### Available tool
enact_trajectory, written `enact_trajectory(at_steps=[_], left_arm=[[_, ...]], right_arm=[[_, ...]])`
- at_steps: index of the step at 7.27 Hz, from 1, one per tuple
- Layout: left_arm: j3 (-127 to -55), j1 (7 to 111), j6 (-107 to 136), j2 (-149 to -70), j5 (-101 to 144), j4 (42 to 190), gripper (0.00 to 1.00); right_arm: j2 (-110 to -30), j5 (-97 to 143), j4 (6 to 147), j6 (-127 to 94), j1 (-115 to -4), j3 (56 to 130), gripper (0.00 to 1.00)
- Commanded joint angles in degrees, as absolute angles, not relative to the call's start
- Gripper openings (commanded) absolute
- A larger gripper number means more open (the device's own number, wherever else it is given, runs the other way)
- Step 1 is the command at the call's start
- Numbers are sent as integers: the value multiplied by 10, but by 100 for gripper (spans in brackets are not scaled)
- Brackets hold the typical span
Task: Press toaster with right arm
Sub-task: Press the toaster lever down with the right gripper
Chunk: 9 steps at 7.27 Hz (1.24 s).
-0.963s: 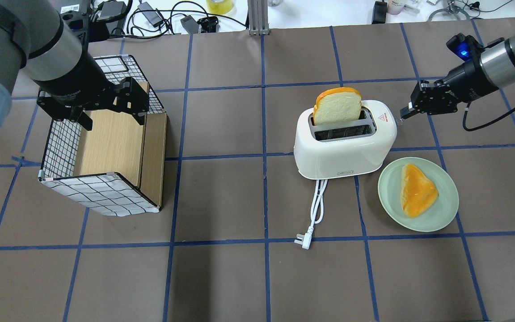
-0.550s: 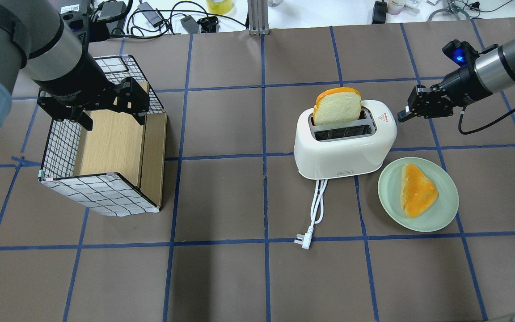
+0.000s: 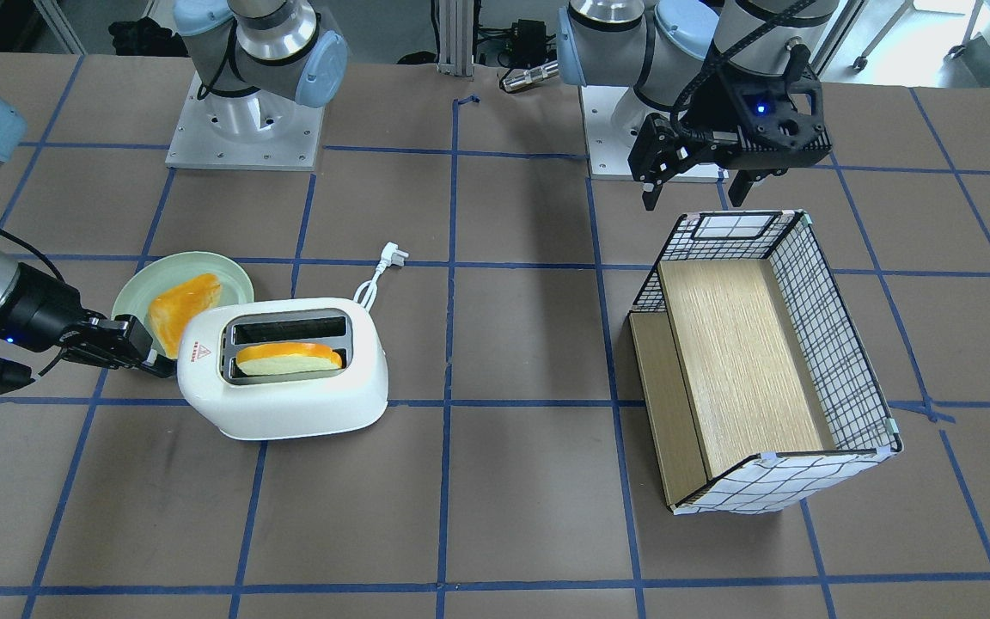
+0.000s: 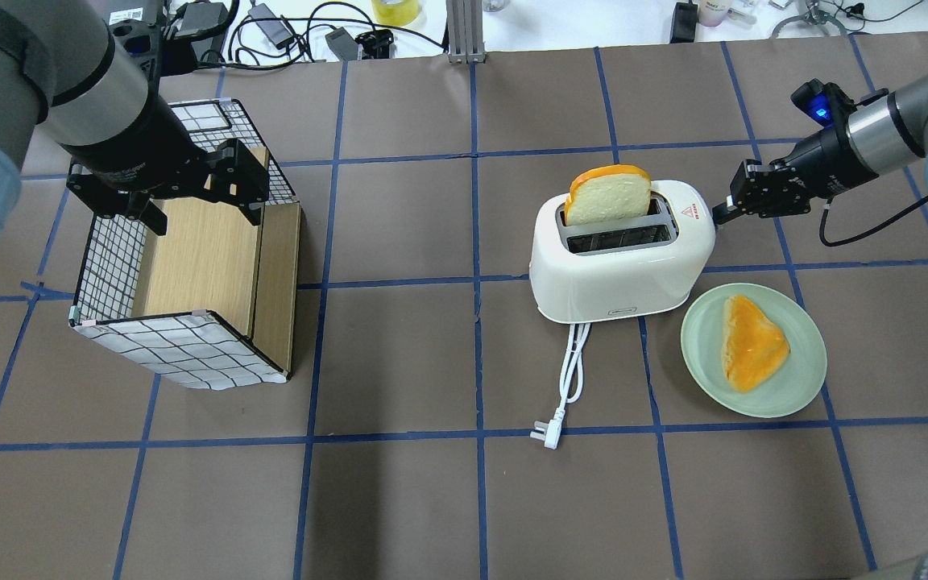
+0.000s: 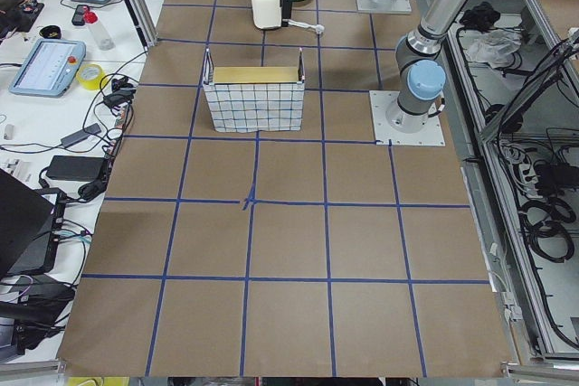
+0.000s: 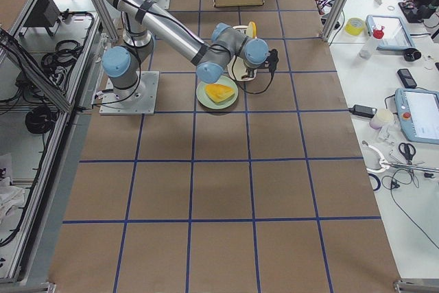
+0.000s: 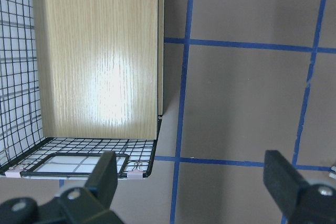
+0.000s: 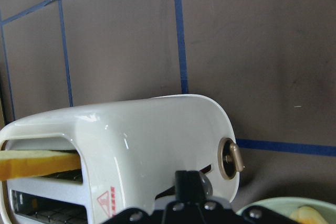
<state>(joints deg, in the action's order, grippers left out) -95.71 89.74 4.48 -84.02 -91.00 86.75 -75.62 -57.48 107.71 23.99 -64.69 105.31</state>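
Brown paper gridded with blue tape covers your table. Right of centre in the overhead view, your right gripper (image 4: 720, 213), fingers pressed together, points its tip at the end of the toaster (image 4: 621, 258), near the knob (image 8: 231, 160). Bread (image 4: 607, 193) stands in the far slot. A green plate (image 4: 806, 387) sits lower right. Far left, your left gripper (image 4: 206, 216) hangs spread over a wire basket (image 4: 182, 346).

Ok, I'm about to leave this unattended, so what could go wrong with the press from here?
The toaster stands free, and the shut right gripper comes at its end from the side, so it might slide or tip rather than take the press. The gripper could also slip onto the knob close beside its tip. The plate sits nearby and could get nudged.
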Motion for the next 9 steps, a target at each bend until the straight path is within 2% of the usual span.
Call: enact_trajectory(at_steps=[1,9], left_arm=[[-957,897,45,-840,-911,867,100],[-957,897,45,-840,-911,867,100]], right_arm=[[-752,-575,1102,240,-647,1068,0],[-737,-581,1119,244,-647,1075,0]])
